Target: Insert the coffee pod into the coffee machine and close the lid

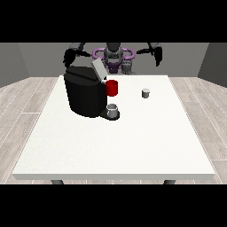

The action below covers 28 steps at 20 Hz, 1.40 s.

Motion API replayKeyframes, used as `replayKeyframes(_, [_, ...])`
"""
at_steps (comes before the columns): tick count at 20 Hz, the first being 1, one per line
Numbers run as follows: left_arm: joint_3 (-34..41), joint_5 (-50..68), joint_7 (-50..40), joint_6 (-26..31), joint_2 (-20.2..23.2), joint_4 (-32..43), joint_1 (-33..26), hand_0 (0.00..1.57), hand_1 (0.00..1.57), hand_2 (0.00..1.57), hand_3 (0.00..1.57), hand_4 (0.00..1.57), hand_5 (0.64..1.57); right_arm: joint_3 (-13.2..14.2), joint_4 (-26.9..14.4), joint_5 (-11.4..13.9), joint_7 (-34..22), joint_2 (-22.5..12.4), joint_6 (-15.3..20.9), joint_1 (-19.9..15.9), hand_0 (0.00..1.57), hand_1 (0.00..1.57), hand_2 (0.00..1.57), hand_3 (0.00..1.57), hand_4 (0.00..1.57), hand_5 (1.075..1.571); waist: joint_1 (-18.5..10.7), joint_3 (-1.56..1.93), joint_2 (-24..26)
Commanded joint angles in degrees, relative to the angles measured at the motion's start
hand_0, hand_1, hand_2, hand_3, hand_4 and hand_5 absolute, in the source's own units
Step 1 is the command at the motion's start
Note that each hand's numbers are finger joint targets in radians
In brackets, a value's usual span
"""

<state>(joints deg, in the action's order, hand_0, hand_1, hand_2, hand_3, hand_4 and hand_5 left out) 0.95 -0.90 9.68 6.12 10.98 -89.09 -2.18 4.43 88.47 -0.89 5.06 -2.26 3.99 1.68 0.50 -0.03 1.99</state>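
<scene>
While both hands (69, 56) (156, 55) hang raised behind the table (111, 146), fingers' state unclear, holding nothing.

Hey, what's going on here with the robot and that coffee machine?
Nothing is being handled yet. The robot's two hands, one at the view's left and one at the view's right, are raised above the table's far edge, holding nothing. The black coffee machine has its lid up, with a cup under its spout. The small grey pod sits alone on the table, untouched.
</scene>
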Motion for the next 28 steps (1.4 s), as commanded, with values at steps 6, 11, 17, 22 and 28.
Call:
replayKeyframes(6, [5.22,-0.24,-6.54,4.05,6.56,8.56,10.66,0.0,0.0,0.0,0.0,0.0,1.571,-1.8,-1.77,-0.48,5.21,2.2,1.44,-2.39,0.0,0.0,0.0,0.0,0.13,1.571,3.15,0.04,-5.04])
replayKeyframes(11, [4.47,-4.84,-6.86,1.84,6.06,16.34,14.54,0.0,0.0,0.0,0.0,0.0,1.571,-4.92,1.92,1.04,-0.66,2.19,2.07,-2.0,0.0,0.0,0.0,0.0,0.12,1.571,6.12,0.01,-4.62])
replayKeyframes(17, [5.92,-6.88,-6.46,1.13,7.38,24.9,19.16,0.0,0.0,0.0,0.0,0.0,1.571,-4.48,-0.71,1.74,1.62,2.08,1.84,-5.71,0.0,0.0,0.0,0.0,0.34,1.571,6.22,0.01,-9.88])
replayKeyframes(22, [5.54,-9.96,-7.04,-0.6,7.39,31.09,25.65,0.0,0.0,0.0,0.0,0.0,1.571,-6.59,-1.3,2.04,-3.05,2.18,6.7,-10.09,0.0,0.0,0.0,0.0,0.4,1.571,6.45,0.01,-10.36])
replayKeyframes(28, [2.27,-14.75,-4.23,-0.23,7.16,33.98,26.33,0.0,0.0,0.2,0.0,0.0,1.571,-2.08,-8.58,2.64,-0.9,1.57,6.0,-12.94,0.0,0.0,0.0,0.0,0.41,1.571,4.38,0.02,-11.93])
